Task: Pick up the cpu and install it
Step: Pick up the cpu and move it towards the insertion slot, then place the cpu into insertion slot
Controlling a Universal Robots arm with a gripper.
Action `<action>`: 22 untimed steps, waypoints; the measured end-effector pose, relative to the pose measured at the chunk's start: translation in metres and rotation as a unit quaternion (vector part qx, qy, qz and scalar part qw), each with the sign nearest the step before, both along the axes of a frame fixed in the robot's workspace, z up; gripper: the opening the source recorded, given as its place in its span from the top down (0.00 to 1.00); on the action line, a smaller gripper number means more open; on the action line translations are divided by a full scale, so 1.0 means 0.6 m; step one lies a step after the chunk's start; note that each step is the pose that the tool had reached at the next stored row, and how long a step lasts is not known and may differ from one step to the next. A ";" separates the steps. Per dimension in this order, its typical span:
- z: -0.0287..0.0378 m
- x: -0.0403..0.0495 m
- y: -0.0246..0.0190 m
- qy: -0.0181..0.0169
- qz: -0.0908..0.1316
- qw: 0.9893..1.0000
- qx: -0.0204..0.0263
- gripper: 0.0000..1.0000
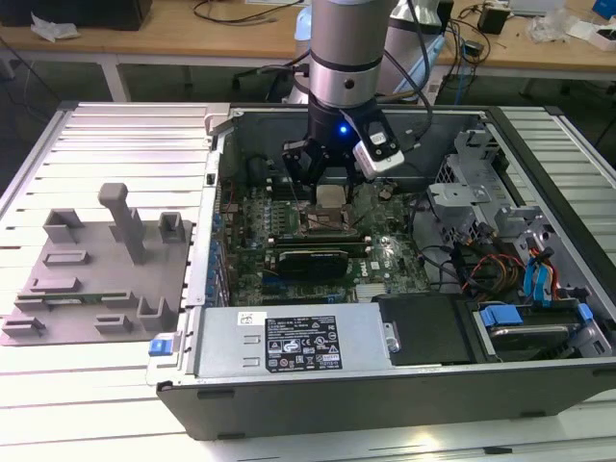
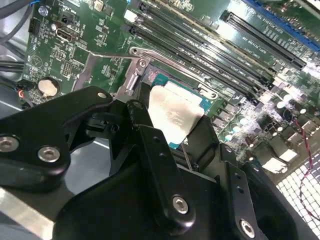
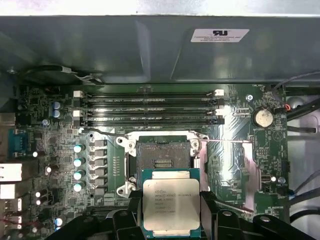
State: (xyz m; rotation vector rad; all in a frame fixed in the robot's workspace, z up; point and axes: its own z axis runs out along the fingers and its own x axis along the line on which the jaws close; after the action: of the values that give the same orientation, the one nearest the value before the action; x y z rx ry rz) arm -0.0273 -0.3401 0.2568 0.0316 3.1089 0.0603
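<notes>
The cpu, a small square chip with a pale silver top, sits between the black fingers of my gripper, which is shut on its two sides. It hangs level just above the motherboard, beside the open dark socket and partly overlapping the socket's near edge. In the second wrist view the cpu is clamped between the fingers, with the socket's metal frame raised behind it. In the exterior view my gripper holds the cpu inside the open computer case, over the socket.
Memory slots run along the socket's far side. A long black card lies in front of the socket. A power supply, case walls and drive bays surround the board. A grey fixture plate lies outside on the exterior view's left.
</notes>
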 end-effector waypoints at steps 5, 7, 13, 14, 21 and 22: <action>-0.005 0.000 0.0031 0.000 0.000 1.000 0.000 0.45; -0.005 0.000 0.0033 0.000 0.000 1.000 0.000 0.45; -0.006 0.000 0.0037 0.000 0.000 1.000 0.000 0.45; -0.006 0.000 0.0037 0.000 0.000 1.000 0.000 0.45; -0.006 0.000 0.0038 0.000 -0.017 1.000 0.000 0.45; -0.006 0.000 0.0038 0.000 -0.029 1.000 0.000 0.45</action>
State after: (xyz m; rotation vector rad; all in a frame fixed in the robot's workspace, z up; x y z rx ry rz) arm -0.0273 -0.3378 0.2532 0.1217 3.1056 0.0589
